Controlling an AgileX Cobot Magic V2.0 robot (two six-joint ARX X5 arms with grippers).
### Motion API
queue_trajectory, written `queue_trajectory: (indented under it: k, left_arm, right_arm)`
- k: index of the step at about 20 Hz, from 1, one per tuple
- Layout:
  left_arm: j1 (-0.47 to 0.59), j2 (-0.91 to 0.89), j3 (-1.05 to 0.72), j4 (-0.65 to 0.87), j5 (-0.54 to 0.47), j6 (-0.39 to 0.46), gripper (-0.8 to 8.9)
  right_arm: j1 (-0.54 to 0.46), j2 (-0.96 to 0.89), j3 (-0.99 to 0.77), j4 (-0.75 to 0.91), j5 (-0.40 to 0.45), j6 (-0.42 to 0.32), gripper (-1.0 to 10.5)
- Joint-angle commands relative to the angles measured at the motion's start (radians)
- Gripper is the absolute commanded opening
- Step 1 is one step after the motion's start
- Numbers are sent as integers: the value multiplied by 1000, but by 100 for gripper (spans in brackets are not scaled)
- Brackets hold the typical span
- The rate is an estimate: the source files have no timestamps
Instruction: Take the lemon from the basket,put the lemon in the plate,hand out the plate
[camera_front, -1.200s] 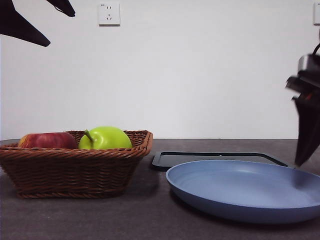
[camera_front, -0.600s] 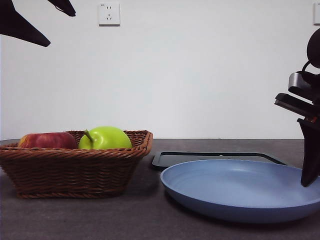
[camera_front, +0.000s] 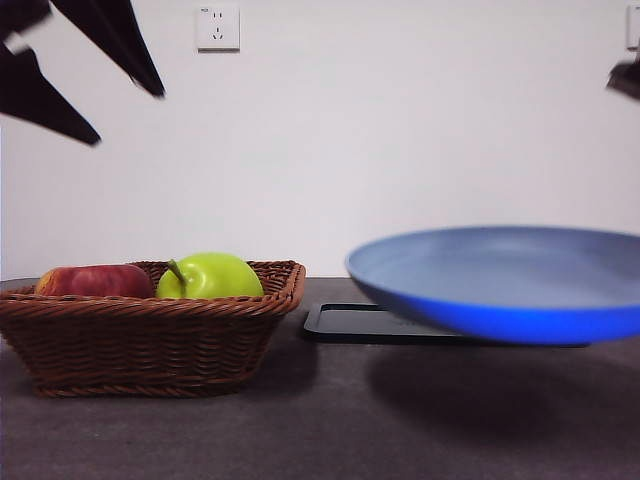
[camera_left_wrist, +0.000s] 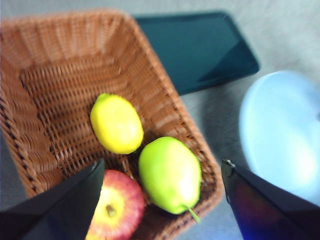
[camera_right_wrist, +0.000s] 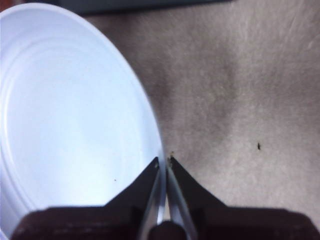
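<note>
The yellow lemon (camera_left_wrist: 116, 123) lies inside the brown wicker basket (camera_left_wrist: 45, 70), beside two apples; the front view hides it behind the basket (camera_front: 150, 340) wall. High over the basket hangs my left gripper (camera_left_wrist: 162, 162), open and holding nothing; in the front view it shows as dark jaws at the top left (camera_front: 128, 115). The light-blue plate (camera_front: 500, 285) hovers above the table at the right, tilted a little. My right gripper (camera_right_wrist: 163, 160) is shut on the plate's rim (camera_right_wrist: 65, 115), and nothing lies in the plate.
A green apple (camera_front: 210, 275) and a red apple (camera_front: 95, 280) rest in the basket's near end. A flat black tray (camera_front: 370, 325) lies on the grey table behind and below the raised plate. A white wall socket (camera_front: 218, 27) sits high on the back wall.
The plate has risen off the table in my right gripper, which has gone up toward the top right corner. My left gripper's jaws have come lower and further into view at the top left.
</note>
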Motion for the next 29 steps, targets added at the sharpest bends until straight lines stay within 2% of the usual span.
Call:
queue_trajectory:
  k: [1, 5, 11, 15, 20, 21, 23, 24, 27, 29]
  left_arm:
    - [-21, 96, 58, 13, -27, -17, 406]
    - [-61, 278, 164, -9, -85, -17, 406]
    - [-120, 505, 264, -3, -239, -39, 406]
    - [-129, 629, 265, 37, -259, -64, 404]
    - [-144, 655, 265, 77, -267, -35, 400]
    - [-147, 655, 265, 65, -267, -35, 378]
    - [-148, 655, 265, 50, -267, -32, 243]
    - [-148, 655, 265, 60, -275, -18, 218]
    - [-134, 641, 291, 39, -358, 27, 217]
    - [-121, 572, 336, 14, -363, 45, 217]
  right_arm:
    - [0, -44, 10, -4, -1, -1, 3]
    - [1, -93, 10, -21, -2, -1, 3]
    - [1, -94, 10, -64, -2, -2, 3]
    - [1, -94, 10, -68, -2, -2, 3]
    - [1, -94, 10, -69, -2, -2, 3]
    - [1, -94, 10, -69, -2, -2, 3]
    - [1, -94, 10, -68, -2, -5, 3]
    - [1, -93, 10, -68, -2, -5, 3]
    - [1, -93, 10, -59, -2, -5, 3]
    - [1, -92, 10, -31, -2, -4, 3]
